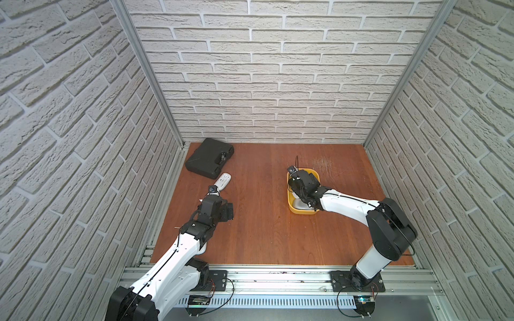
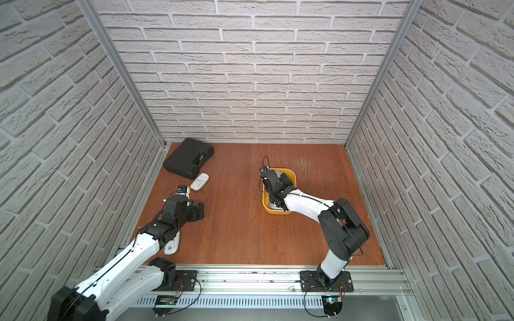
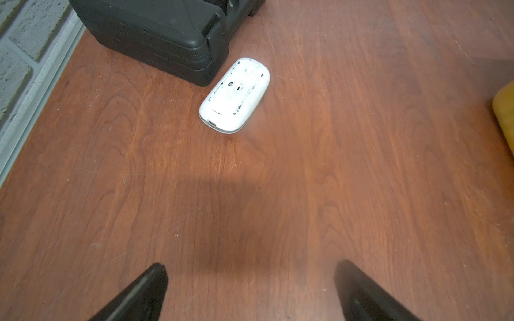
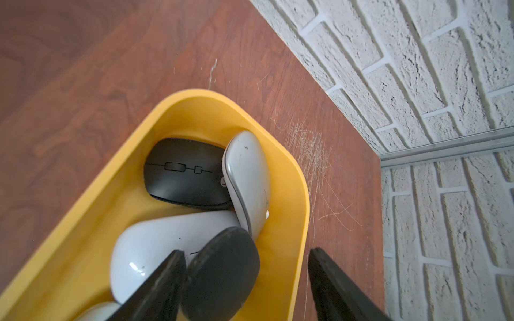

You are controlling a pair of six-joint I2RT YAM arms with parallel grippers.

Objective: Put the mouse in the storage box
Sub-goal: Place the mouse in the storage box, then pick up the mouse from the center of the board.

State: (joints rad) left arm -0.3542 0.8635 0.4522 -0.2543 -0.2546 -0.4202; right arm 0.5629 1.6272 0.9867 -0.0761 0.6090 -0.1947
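The yellow storage box (image 1: 303, 213) stands right of the table's middle, with my right gripper (image 4: 246, 253) hanging over its far end. That gripper is open. A dark oval mouse (image 4: 222, 273) leans against one finger inside the box, and the other finger stands apart, outside the yellow rim (image 4: 303, 180). Below lie a black mouse (image 4: 183, 172), a silver one on its edge (image 4: 247, 178) and a white one (image 4: 155, 244). My left gripper (image 3: 251, 268) is open and empty above bare wood. Ahead of it a white mouse (image 3: 235, 94) (image 1: 224, 180) lies belly up.
A flat black hard case (image 1: 208, 161) sits in the back left corner, almost touching the white mouse. Another white mouse (image 2: 170, 246) lies under my left forearm near the front left. Brick-pattern walls close in three sides. A scratched patch (image 1: 322, 164) marks the wood behind the box.
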